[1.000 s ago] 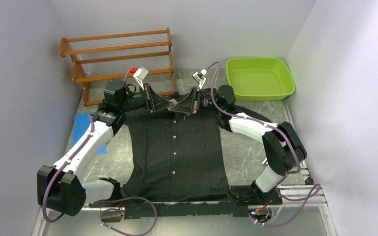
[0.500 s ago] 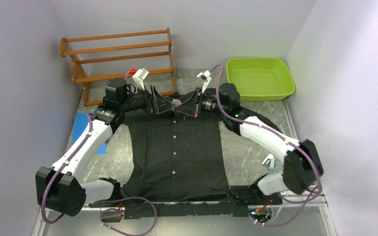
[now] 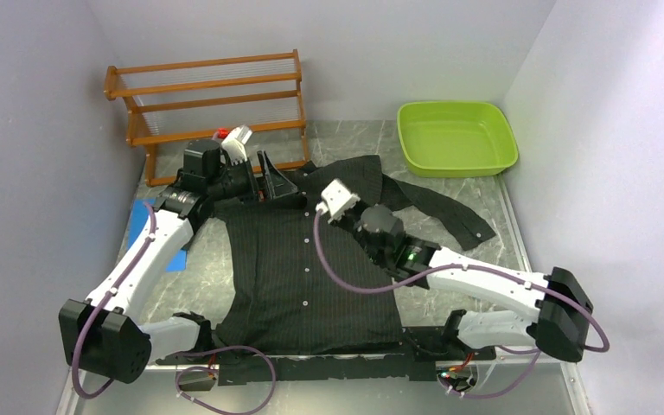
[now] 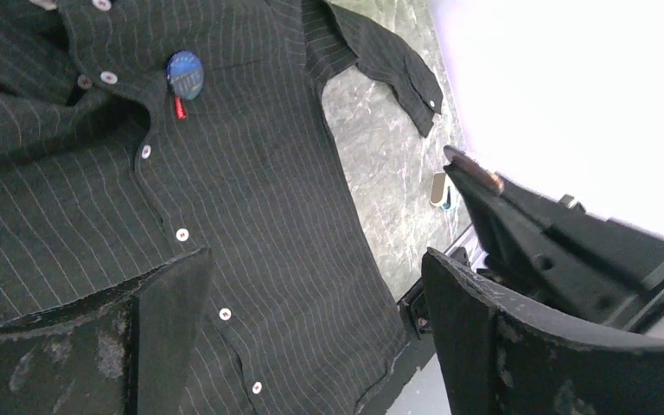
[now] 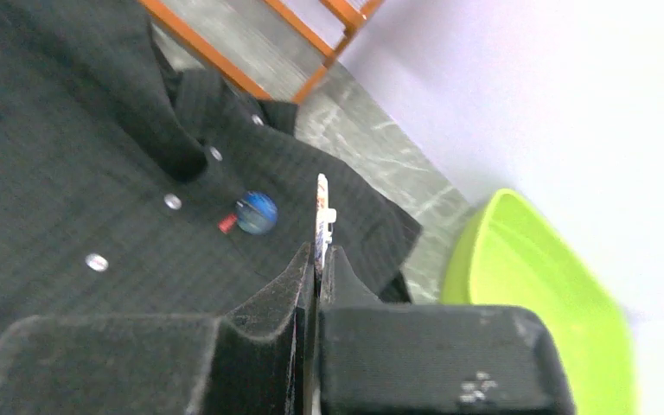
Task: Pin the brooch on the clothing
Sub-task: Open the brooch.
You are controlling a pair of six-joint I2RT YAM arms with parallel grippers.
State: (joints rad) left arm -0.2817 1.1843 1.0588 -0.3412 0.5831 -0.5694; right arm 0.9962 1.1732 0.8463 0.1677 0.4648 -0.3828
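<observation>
Black pinstriped cloth covers the middle of the bench (image 3: 432,259): the shirt (image 3: 311,277) lies flat, front up, its long axis running from the hem by the arm bases to the collar at the far end; the brooch (image 4: 185,71), a round blue disc with a small red tail, sits on the chest just beside the button line and just below the collar; it looks fastened, though the pin is hidden. The right fingers (image 5: 307,268) point up the shirt, and the brooch lies just ahead and left of their tips; they are pressed together on a thin white slip (image 5: 321,203) seen edge-on. The left fingers (image 3: 278,180) hover by the collar, spread wide, holding nothing; of the 2, the right seems the nearer.
</observation>
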